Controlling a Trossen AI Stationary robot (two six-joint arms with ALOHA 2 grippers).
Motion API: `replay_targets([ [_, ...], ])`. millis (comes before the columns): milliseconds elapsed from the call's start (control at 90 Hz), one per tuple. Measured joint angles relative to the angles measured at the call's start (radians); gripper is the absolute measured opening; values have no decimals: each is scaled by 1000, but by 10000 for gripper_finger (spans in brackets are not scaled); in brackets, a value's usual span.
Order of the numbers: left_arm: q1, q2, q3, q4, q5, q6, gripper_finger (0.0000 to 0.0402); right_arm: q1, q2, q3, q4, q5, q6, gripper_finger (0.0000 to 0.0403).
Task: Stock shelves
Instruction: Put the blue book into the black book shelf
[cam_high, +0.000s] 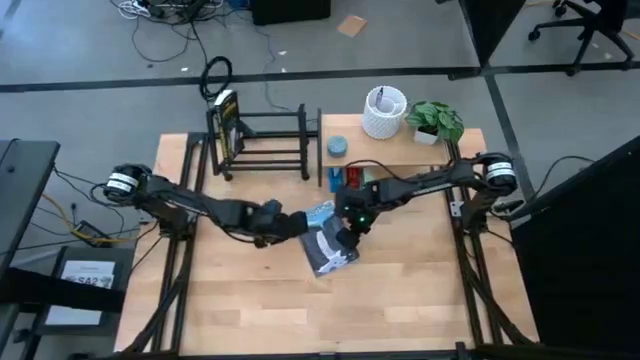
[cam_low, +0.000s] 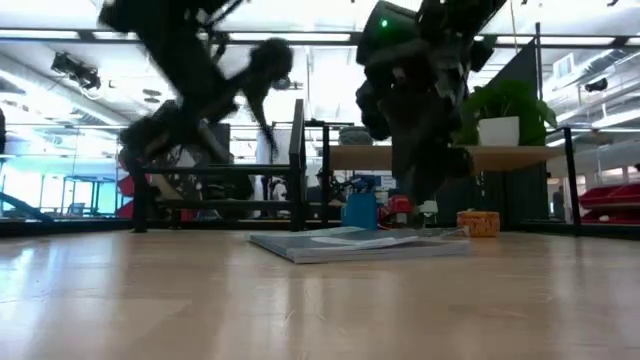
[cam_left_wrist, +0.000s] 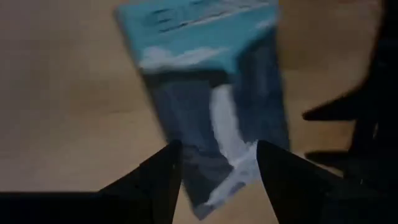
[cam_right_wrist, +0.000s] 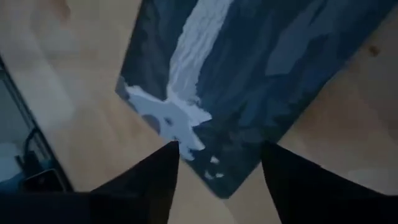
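Observation:
A flat book (cam_high: 327, 243) with a blue-and-white cover lies on the tabletop's middle, also seen in the low view (cam_low: 355, 243). My left gripper (cam_high: 296, 224) is open just left of it, raised off the table, and the book's near end (cam_left_wrist: 214, 168) shows between its fingers. My right gripper (cam_high: 350, 232) is open low over the book's right edge, one corner (cam_right_wrist: 217, 174) between its fingers. The black bar rack (cam_high: 265, 148) stands at the far left with one upright book (cam_high: 225, 118). The wooden board shelf (cam_high: 400, 152) stands to its right. My right gripper reaches down from above to the book's right-hand corner (cam_low: 428, 228), its fingers (cam_low: 422, 205) open on either side. The book lies flat on the table. Whether a fingertip touches it, I cannot tell.
A white pot (cam_high: 385, 110), a green plant (cam_high: 436, 120) and a blue round thing (cam_high: 337, 147) sit on the board shelf. Small red and blue items (cam_high: 350, 178) stand under it. Bare tabletop (cam_high: 300, 310) stretches toward the near edge.

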Motion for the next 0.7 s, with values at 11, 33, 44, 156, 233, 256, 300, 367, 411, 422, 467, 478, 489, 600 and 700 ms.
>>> replay_targets([
  [11,0,0,-10,11,2,-8,186,1,4,0,2,0,0,207],
  [33,0,0,-28,30,4,-23,186,2,13,0,6,0,0,208],
  [44,0,0,-36,40,5,-29,186,3,18,0,9,0,0,208],
  [156,0,0,-84,79,9,-68,186,11,62,0,46,-24,-2,208],
  [233,0,1,-101,76,11,-78,186,17,87,0,88,-60,-1,205],
  [256,0,7,-103,83,11,-80,186,20,91,0,98,-68,2,204],
  [300,0,18,-105,90,12,-81,186,27,102,0,126,-75,13,202],
  [367,0,47,-105,97,30,-80,186,39,118,0,211,-90,52,199],
  [411,-1,72,-105,109,41,-80,186,49,132,0,262,-116,85,197],
  [422,-1,78,-105,118,42,-80,186,52,135,0,283,-123,94,196],
  [467,-1,100,-103,163,52,-80,186,66,141,0,343,-137,122,194],
  [478,-1,106,-103,174,55,-80,186,70,143,0,350,-140,127,193],
  [489,-1,113,-103,185,58,-80,186,74,145,0,359,-143,131,193],
  [600,-1,175,-100,319,73,-81,186,103,158,0,429,-171,145,187],
  [700,-1,217,-100,420,80,-81,186,103,132,0,403,-203,136,179],
])
